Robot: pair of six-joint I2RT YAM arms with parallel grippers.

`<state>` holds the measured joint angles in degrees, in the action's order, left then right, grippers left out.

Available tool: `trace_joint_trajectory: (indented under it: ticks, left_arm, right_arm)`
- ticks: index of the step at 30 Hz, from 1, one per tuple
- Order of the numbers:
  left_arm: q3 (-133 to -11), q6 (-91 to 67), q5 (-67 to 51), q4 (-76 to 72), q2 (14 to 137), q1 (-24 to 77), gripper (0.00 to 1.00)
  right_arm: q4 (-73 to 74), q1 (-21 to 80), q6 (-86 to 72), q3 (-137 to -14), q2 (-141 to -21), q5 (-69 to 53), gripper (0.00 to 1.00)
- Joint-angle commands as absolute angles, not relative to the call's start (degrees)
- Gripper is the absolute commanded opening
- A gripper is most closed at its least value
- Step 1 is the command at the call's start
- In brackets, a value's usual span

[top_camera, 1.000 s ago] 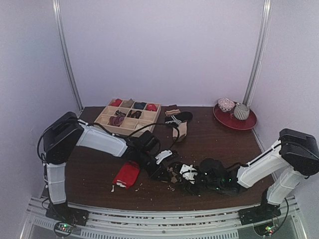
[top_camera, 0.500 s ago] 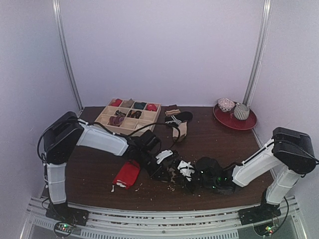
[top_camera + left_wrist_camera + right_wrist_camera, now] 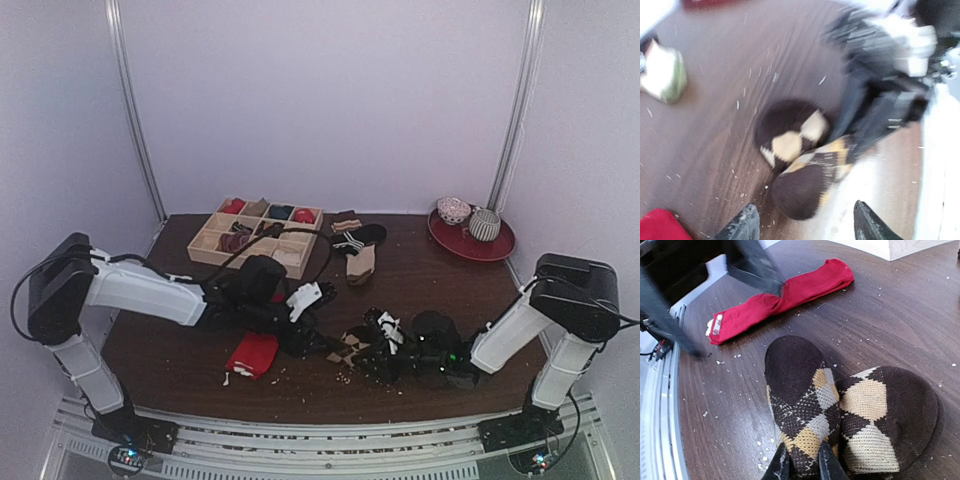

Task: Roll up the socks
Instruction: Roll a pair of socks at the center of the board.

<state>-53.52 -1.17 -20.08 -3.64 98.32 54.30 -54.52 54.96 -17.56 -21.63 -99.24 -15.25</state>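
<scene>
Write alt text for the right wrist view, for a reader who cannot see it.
The right gripper pinches the edge of a dark brown argyle sock, bunched into two rounded lobes on a dark wooden table. Beyond it lies a red sock, with the left arm's blurred dark fingers above it.

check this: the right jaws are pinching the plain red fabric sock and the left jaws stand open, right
No. The right wrist view shows the right jaws pinching the dark brown argyle fabric sock; the plain red fabric sock lies loose beyond it. The left jaws stand open.
</scene>
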Motion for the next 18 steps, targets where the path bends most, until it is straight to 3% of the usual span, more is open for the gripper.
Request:
trace_joint_trajectory:
  ticks: [1, 6, 10, 18]
  left_arm:
    - [-45.05, 4.86, -25.51, -23.80, 93.90, 54.15, 0.64]
    - [-46.12, 6.21, -30.69, -21.65, 100.07, 54.12, 0.58]
    - [-43.47, 4.44, -29.38, -28.66, 101.89, 54.05, 0.61]
    - [-45.51, 4.91, -31.44, -28.80, 106.73, 54.05, 0.62]
  right_arm:
    - [-40.77, 53.91, -22.09, -19.85, -105.20, -23.08, 0.07]
    - [-40.21, 52.30, -21.51, -19.95, -105.17, -24.44, 0.07]
    - [-39.98, 51.83, -20.86, -19.87, -104.87, -24.88, 0.07]
    - [-39.99, 51.09, -20.22, -20.34, -105.59, -25.75, 0.07]
